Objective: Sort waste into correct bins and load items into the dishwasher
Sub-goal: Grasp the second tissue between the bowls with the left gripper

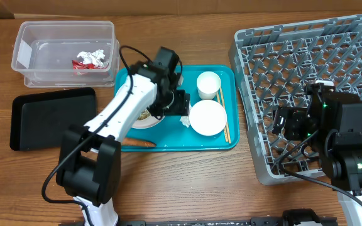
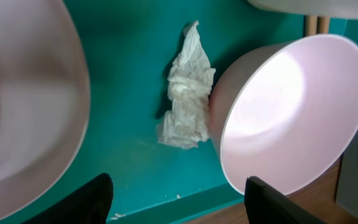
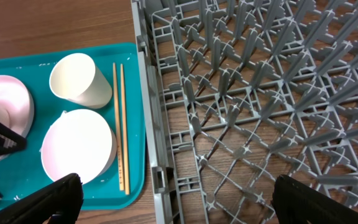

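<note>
My left gripper (image 1: 181, 105) (image 2: 179, 208) is open and empty, low over the teal tray (image 1: 168, 141), just short of a crumpled white tissue (image 2: 185, 102) (image 1: 184, 120). The tissue lies against a white bowl (image 1: 207, 117) (image 2: 291, 106) (image 3: 78, 146). A white cup (image 1: 208, 85) (image 3: 79, 79) and wooden chopsticks (image 1: 225, 122) (image 3: 120, 124) also lie on the tray. A plate with beige scraps (image 1: 147, 118) is partly under my left arm. An orange carrot (image 1: 138, 143) lies at the tray's front left. My right gripper (image 1: 280, 122) (image 3: 179, 205) is open and empty over the grey dish rack (image 1: 307, 56) (image 3: 260, 93).
The clear tub (image 1: 65, 53) at the back left holds a red wrapper (image 1: 80, 63) and crumpled white and silver pieces (image 1: 96, 58). The black tray (image 1: 52, 116) lies left of the teal tray. The rack's left wall (image 3: 149, 124) stands next to the teal tray's right rim.
</note>
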